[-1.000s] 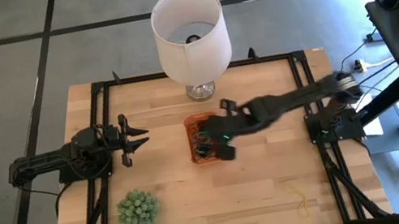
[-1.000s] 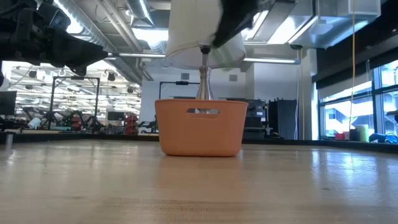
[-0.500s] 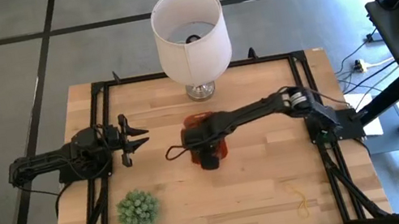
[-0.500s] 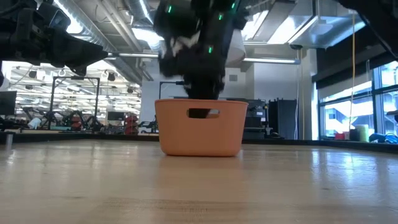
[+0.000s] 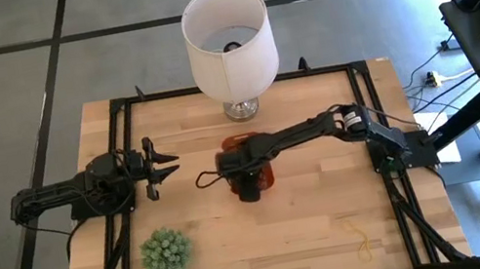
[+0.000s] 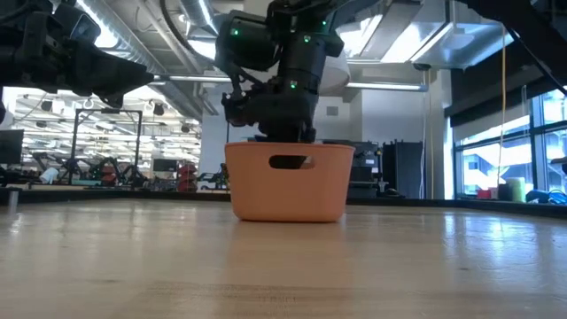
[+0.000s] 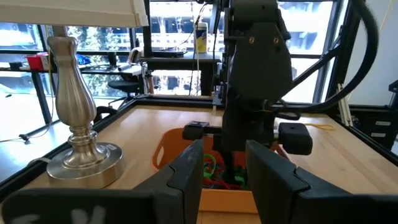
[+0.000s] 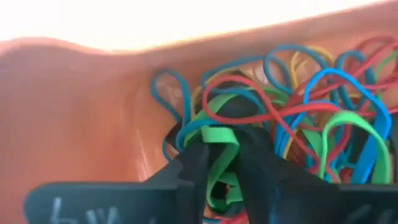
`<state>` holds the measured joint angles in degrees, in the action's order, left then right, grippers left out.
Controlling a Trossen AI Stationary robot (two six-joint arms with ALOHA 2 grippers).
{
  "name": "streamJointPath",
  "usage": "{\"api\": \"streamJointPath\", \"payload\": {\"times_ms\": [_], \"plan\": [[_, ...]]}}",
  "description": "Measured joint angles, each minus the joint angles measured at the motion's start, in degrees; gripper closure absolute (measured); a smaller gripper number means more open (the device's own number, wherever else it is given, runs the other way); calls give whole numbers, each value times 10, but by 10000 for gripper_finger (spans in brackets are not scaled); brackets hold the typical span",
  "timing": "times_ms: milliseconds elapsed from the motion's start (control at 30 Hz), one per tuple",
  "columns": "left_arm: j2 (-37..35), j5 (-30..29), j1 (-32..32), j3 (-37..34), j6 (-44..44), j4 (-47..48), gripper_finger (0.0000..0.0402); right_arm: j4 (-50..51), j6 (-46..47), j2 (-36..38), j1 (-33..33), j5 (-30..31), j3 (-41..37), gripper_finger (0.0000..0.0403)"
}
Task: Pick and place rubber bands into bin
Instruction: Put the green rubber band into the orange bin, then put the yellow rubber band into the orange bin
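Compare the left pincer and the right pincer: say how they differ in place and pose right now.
The left pincer hovers over bare table, left of the bin, pointing level across the table; the right pincer points down inside the bin. The left pincer holds nothing; the right pincer's fingers are slightly parted around a green loop among the rubber bands. Both are dark, two-fingered, with parted fingers.

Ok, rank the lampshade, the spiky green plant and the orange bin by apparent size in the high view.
1. Lampshade, though it stands nearer the camera.
2. Spiky green plant.
3. Orange bin, mostly hidden under the right arm, so this rank is unsure.
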<state>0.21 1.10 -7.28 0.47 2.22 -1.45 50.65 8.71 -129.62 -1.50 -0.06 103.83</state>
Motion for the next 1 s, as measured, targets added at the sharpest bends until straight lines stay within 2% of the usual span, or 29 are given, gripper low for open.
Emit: {"api": "streamJointPath", "payload": {"times_ms": [267, 467, 667, 800, 1000], "plan": [[0, 0, 0, 0, 0, 0, 288, 37, -1, 7, 0, -1, 49, 272], [0, 0, 0, 0, 0, 3, 288, 91, 0, 35, 0, 5, 84, 261], [3, 0, 0, 0, 0, 4, 288, 105, 4, 101, -3, 71, 83, 261], [3, 0, 0, 0, 0, 4, 288, 125, 29, 149, -16, 92, 83, 261], [3, 0, 0, 0, 0, 4, 288, 225, 114, 194, -75, 154, 83, 265]]}}
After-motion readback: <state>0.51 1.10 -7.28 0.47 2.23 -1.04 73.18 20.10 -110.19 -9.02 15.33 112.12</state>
